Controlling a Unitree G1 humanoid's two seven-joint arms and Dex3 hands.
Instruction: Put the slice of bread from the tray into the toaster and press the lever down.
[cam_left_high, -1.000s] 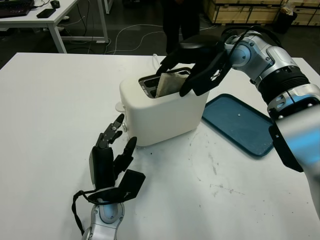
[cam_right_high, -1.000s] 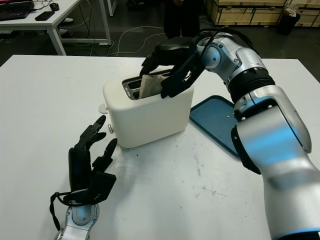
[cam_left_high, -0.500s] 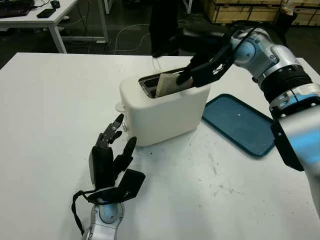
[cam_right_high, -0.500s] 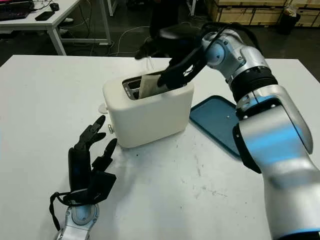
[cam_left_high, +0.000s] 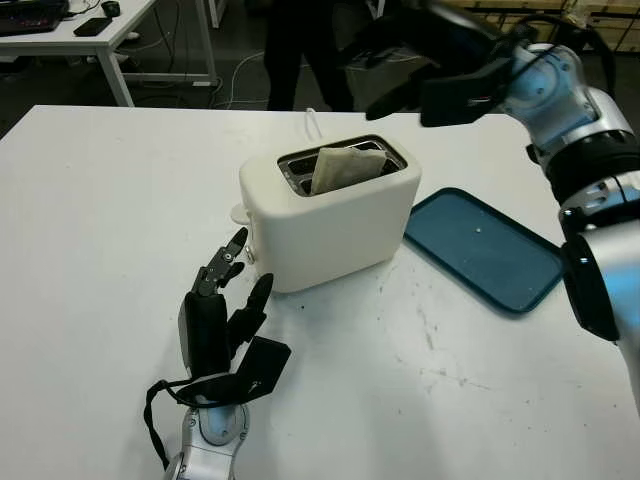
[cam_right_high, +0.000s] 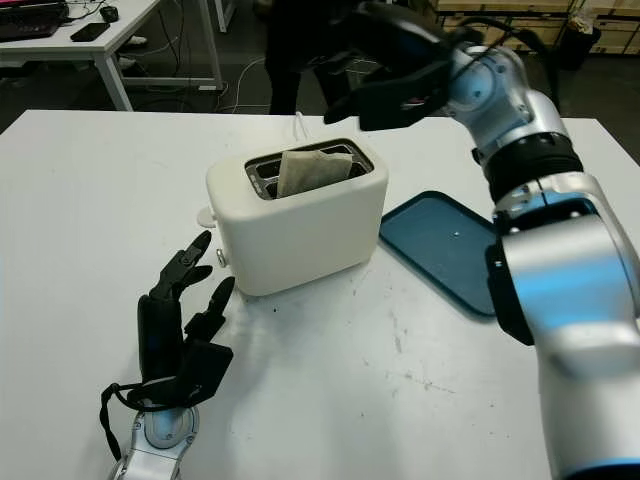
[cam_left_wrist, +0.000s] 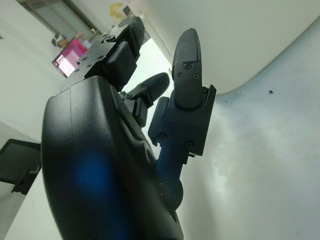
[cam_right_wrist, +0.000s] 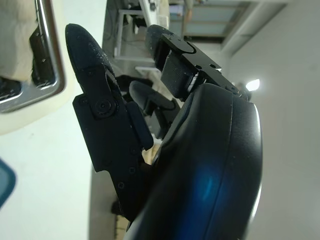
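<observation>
A white toaster (cam_left_high: 330, 212) stands mid-table with a slice of bread (cam_left_high: 345, 167) upright in its slot, the top of the slice poking out. Its lever (cam_left_high: 239, 213) sticks out of the left end. My right hand (cam_left_high: 430, 62) hovers open above and behind the toaster, holding nothing. My left hand (cam_left_high: 222, 310) is open just above the table, in front of the toaster's left end, fingertips pointing toward the lever. The blue tray (cam_left_high: 487, 247) lies to the right of the toaster with nothing on it.
A person in dark clothes (cam_left_high: 300, 50) stands beyond the table's far edge. Desks and cables are on the floor behind. Open white table (cam_left_high: 100, 200) spreads to the left and front.
My right hand has let go of the bread and lifted up and back from the toaster slot. The slice stays in the slot. The left hand has not moved. The person has shifted left.
</observation>
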